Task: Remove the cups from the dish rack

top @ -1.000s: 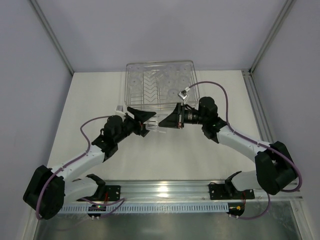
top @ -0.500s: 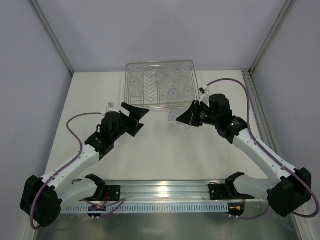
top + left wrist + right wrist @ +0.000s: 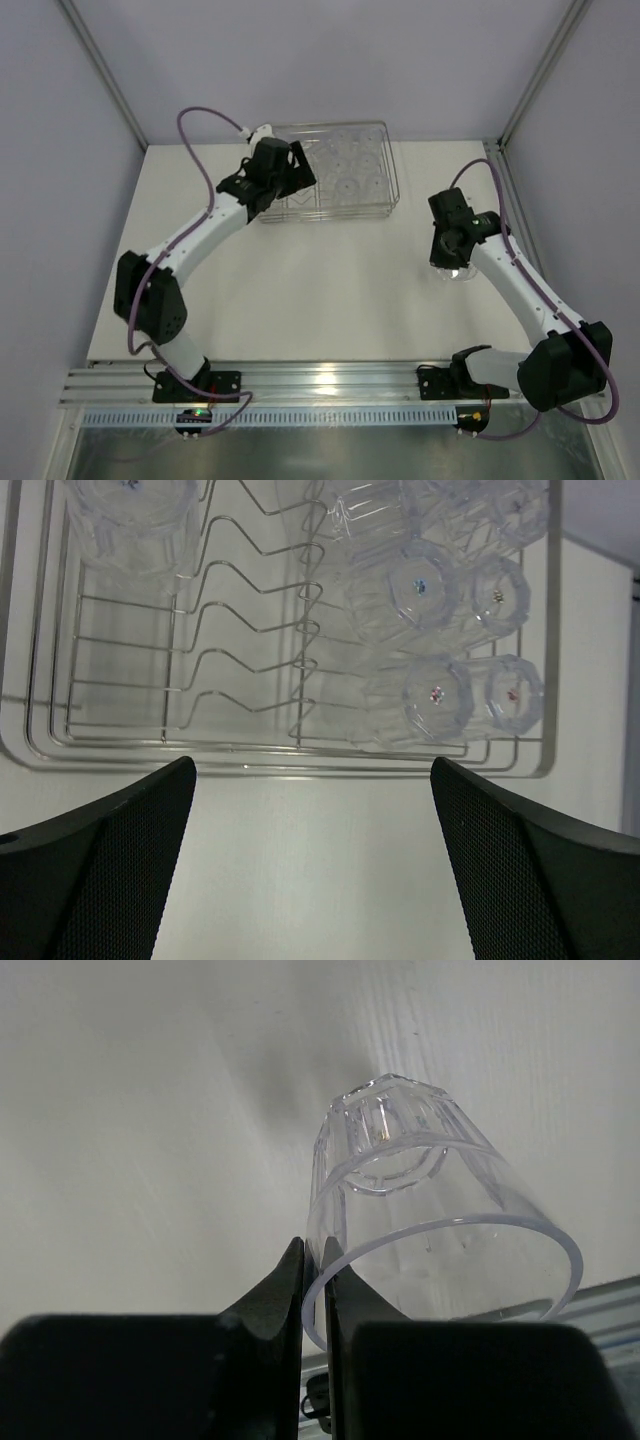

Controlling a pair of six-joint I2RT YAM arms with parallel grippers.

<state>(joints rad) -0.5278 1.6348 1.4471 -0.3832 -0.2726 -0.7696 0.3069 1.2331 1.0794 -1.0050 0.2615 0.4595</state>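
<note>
The right end effector [image 3: 313, 1290] is almost closed and pinches the wall of one cup [image 3: 420, 1190] at its rim, with one finger inside and one outside. This cup is over the surface [image 3: 300, 290], to the right of the rack [image 3: 100, 750] and well apart from it. The left end effector [image 3: 312, 765] hangs wide open above the rack's near edge. The other cups [image 3: 420, 585] sit in the rack, most of them on its right side.

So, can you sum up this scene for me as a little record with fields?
Left end effector: open, poised over the dish rack
Right end effector: shut on one clear cup at its rim
Held cup: outside the rack, over the white table
Cups in rack: several, clustered mostly at one end
</note>
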